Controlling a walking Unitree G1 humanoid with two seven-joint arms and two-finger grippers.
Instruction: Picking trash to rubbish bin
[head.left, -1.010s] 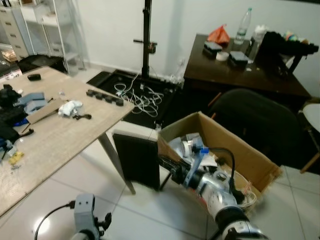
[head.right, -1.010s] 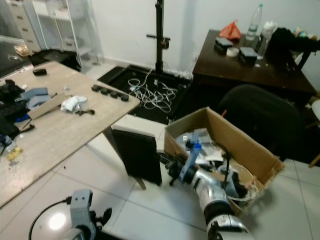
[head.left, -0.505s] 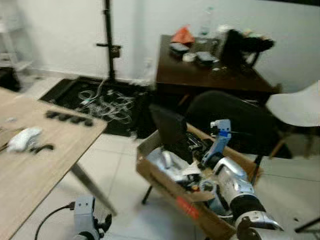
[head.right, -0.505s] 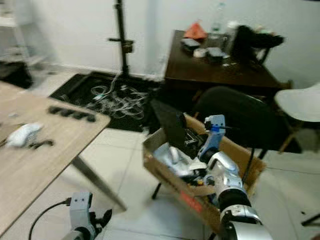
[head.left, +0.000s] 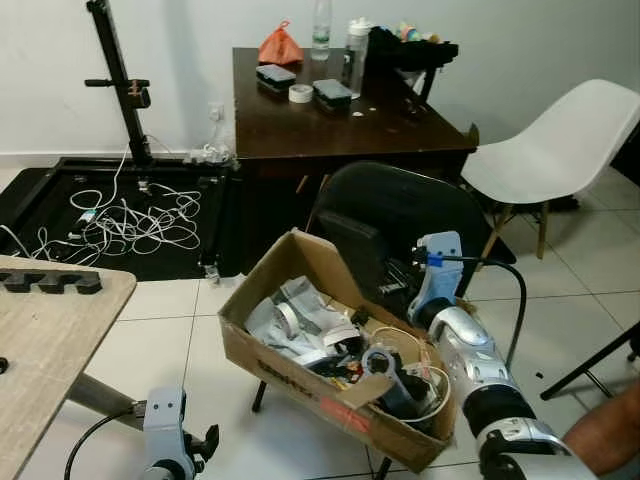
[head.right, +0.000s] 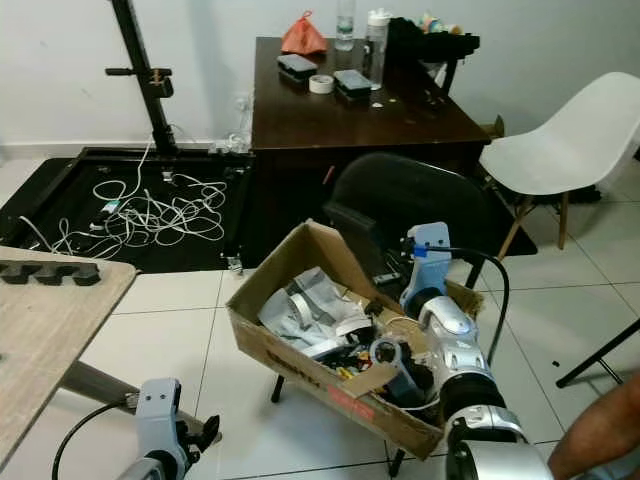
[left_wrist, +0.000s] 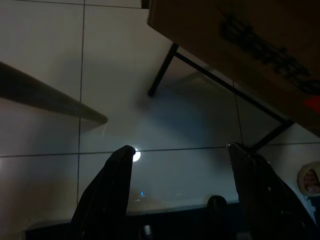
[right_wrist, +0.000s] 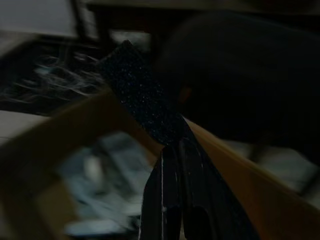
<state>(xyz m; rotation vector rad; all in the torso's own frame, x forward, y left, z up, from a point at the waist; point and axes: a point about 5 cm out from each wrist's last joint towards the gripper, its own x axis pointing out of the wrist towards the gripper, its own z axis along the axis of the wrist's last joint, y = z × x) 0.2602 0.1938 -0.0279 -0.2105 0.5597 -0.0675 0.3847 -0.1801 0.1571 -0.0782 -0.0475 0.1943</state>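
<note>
**Black Sheet Held Over the Trash Box**

One dark table (head.left: 330, 120) stands at the back, with two bottles on it. One white chair (head.left: 555, 150) waits beside it. One cardboard box (head.left: 290, 365) sits on a black chair so trash can drop in easily. It looks partly full already. The right hand (head.right: 385, 268) pinches one flat black sheet (head.left: 352, 245) just above the box's far edge, ready to let go. The left hand (left_wrist: 180, 195) hangs low over the floor, fingers wide apart, holding nothing.

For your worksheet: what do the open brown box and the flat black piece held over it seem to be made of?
Open brown box: corrugated cardboard, matte, with folded flaps and raw edges. Flat black piece, pinched by the right gripper: probably foam or rigid plastic; its speckled, dull surface leaves it open.
</note>
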